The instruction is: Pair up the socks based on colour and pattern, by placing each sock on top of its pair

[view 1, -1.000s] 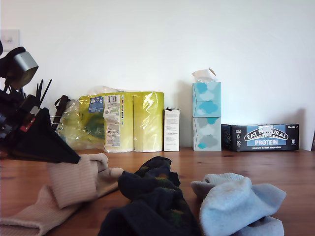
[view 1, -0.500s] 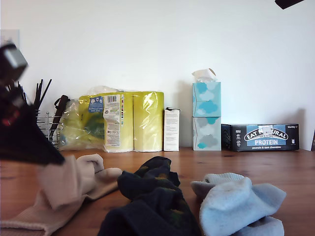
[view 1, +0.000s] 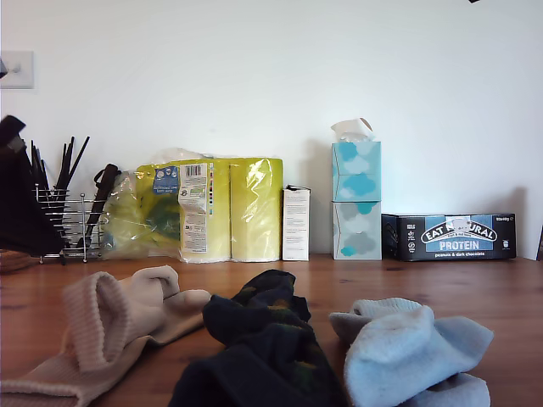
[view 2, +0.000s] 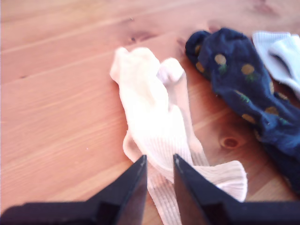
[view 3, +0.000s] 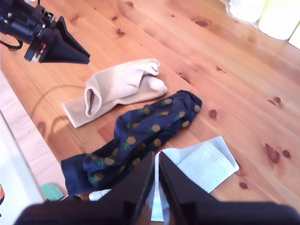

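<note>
Two beige socks [view 1: 119, 331] [view 2: 150, 122] [view 3: 117, 86] lie one on the other at the exterior view's left, the upper one folded over. The dark navy spotted socks [view 1: 263, 339] [view 2: 234, 79] [view 3: 140, 136] lie in the middle. The light blue socks [view 1: 407, 348] [view 2: 281, 51] [view 3: 201, 164] are heaped at the exterior view's right. My first gripper [view 2: 159, 161] [view 3: 86, 58] hovers above the ribbed cuffs, jaws narrowly open, holding nothing. Its arm [view 1: 19, 212] shows at the exterior view's left edge. My second gripper [view 3: 156, 157] hangs shut and empty over the navy and blue socks.
Along the wall stand a wire rack of dark utensils [view 1: 72, 225], a yellow pack of paper rolls [view 1: 204, 212], a small white box [view 1: 295, 223], two stacked tissue boxes [view 1: 356, 199] and a dark protein-bar box [view 1: 450, 236]. The wooden table's edge [view 3: 18, 140] runs near the beige socks.
My first gripper has let go of the beige sock and drawn back toward the exterior view's left. The sock has settled folded on its pair. The other arm rose out at the top.
</note>
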